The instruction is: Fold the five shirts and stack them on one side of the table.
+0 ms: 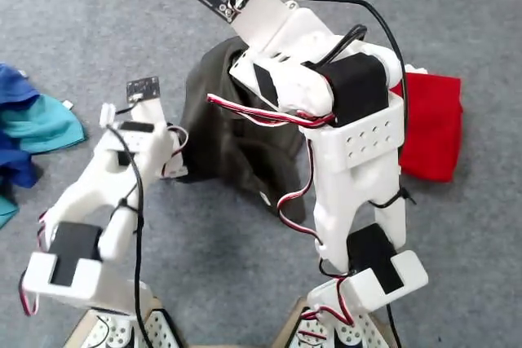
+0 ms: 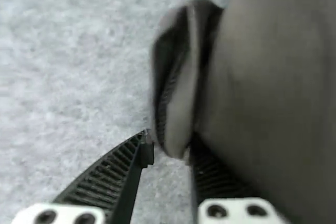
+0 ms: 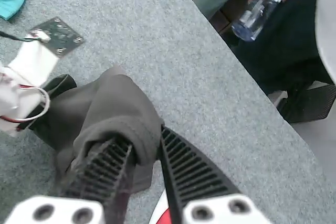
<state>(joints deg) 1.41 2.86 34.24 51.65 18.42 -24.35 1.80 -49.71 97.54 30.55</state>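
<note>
Nearest, at left gripper (image 2: 170, 153): closing on rolled hem of dark grey shirt (image 2: 262, 103), fabric not yet pinched between both fingers. At right gripper (image 3: 144, 145): clamped on a bunched fold of same shirt, held above grey table (image 1: 98, 30). Hangs from that grip down to mid-table, spanning between both grippers. Farther right: red shirt (image 1: 432, 120), partly behind right arm (image 1: 359, 152). Far left edge: teal shirt (image 1: 41, 120) and blue shirt (image 1: 12, 87), overlapping, well apart from both grippers.
</note>
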